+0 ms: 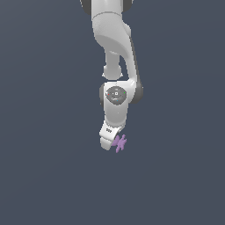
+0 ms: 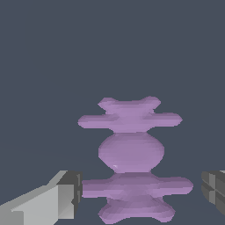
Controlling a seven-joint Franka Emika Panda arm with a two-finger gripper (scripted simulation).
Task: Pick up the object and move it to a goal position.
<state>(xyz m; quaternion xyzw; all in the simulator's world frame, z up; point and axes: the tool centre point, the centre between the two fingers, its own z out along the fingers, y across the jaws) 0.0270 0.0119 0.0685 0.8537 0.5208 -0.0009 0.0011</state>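
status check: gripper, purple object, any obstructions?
Gripper open, fingers either side of the purple object, contact unclear. Object at the fingertips in exterior view. Nothing else visible in the way.

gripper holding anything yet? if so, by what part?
Nothing held. The gripper is open, its fingers straddling the purple object at one finned end, with a gap on at least one side.

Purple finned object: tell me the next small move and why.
Probably close the tool. In the wrist view the purple object sits between the two fingers, with a small gap showing on the far side, so the jaws look open. The exterior view shows the tool low, right beside it.
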